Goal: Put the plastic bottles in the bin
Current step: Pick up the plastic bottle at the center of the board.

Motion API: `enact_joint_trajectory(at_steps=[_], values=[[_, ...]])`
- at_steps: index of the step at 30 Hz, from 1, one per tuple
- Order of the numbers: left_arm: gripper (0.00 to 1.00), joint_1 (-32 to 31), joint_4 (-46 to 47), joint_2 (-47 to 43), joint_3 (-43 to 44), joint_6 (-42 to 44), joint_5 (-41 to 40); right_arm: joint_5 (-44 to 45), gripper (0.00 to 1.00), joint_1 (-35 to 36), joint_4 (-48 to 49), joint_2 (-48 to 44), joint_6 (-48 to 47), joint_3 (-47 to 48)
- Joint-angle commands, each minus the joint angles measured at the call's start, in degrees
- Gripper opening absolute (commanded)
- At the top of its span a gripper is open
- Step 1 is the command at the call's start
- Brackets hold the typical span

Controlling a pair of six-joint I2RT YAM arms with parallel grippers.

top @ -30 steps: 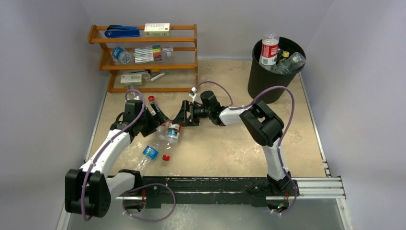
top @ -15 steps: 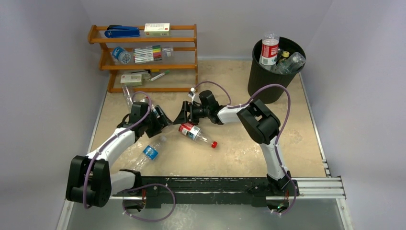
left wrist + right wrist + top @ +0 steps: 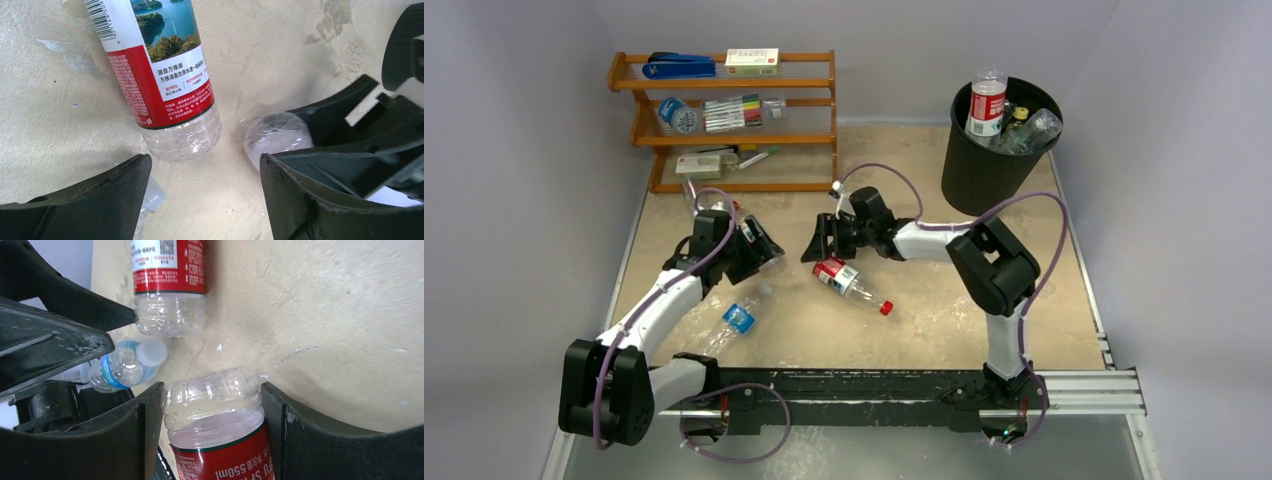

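The black bin (image 3: pixel 972 165) stands at the back right with several plastic bottles (image 3: pixel 987 102) in it. My right gripper (image 3: pixel 817 246) (image 3: pixel 212 390) is shut on the clear base of a red-labelled bottle (image 3: pixel 216 422); in the top view that bottle is plainly visible, red cap to the right. A second red-labelled bottle (image 3: pixel 844 279) (image 3: pixel 167 75) (image 3: pixel 168 280) lies on the table under my left gripper. My left gripper (image 3: pixel 769 256) (image 3: pixel 205 165) is open over that bottle. A blue-labelled bottle (image 3: pixel 736 320) (image 3: pixel 124 365) lies beside it.
A wooden three-tier shelf rack (image 3: pixel 724 130) with a stapler, pens and boxes stands at the back left. The two grippers face each other closely at mid-table. Cables loop over both arms.
The lying red-labelled bottle has swung and rolled to the right, cap now pointing right. The right gripper's jaws have narrowed onto its bottle and shifted slightly right. The left gripper barely moved.
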Motion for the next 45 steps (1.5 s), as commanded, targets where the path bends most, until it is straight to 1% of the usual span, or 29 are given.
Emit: enact_joint_trajectory(at_steps=[1, 7, 11, 14, 19, 24, 30, 35, 41, 45], values=[[0.8, -0.1, 0.1, -1.4, 2.7, 0.4, -0.7, 5.5, 0.58, -2.4, -4.3, -7.2, -5.6, -0.3], [0.8, -0.2, 0.2, -1.5, 2.8, 0.6, -0.2, 8.1, 0.58, -6.3, -9.9, -12.8, -9.5, 1.4], [0.8, -0.1, 0.0, -1.6, 2.9, 0.8, -0.4, 9.6, 0.58, -10.6, -14.1, -17.3, -12.1, 4.5], [0.81, -0.1, -0.1, -1.6, 3.0, 0.9, -0.5, 9.3, 0.58, -15.5, -17.1, -20.9, -13.5, 8.4], [0.81, -0.1, 0.9, -1.3, 2.2, 0.6, -0.5, 6.9, 0.59, -27.0, -21.3, -25.3, -13.7, 18.9], [0.81, -0.1, 1.6, -1.2, 1.6, 0.4, -0.2, 4.3, 0.59, -35.8, -21.9, -27.0, -11.9, 29.2], [0.81, -0.1, 1.9, -1.4, 1.3, 0.4, -0.2, 3.0, 0.59, -43.2, -20.0, -25.7, -9.2, 36.7], [0.82, -0.1, 2.1, -1.4, 1.3, 0.4, -0.1, 3.1, 0.59, -48.7, -12.8, -23.9, -5.7, 37.8], [0.82, -0.1, 2.3, -1.1, 1.4, 0.4, 0.0, 5.0, 0.59, -50.1, -0.9, -20.8, -3.2, 39.8], [0.82, -0.1, 2.4, -1.2, 1.3, 0.3, -0.1, 9.4, 0.59, -50.1, 1.8, -20.1, -5.5, 40.9]])
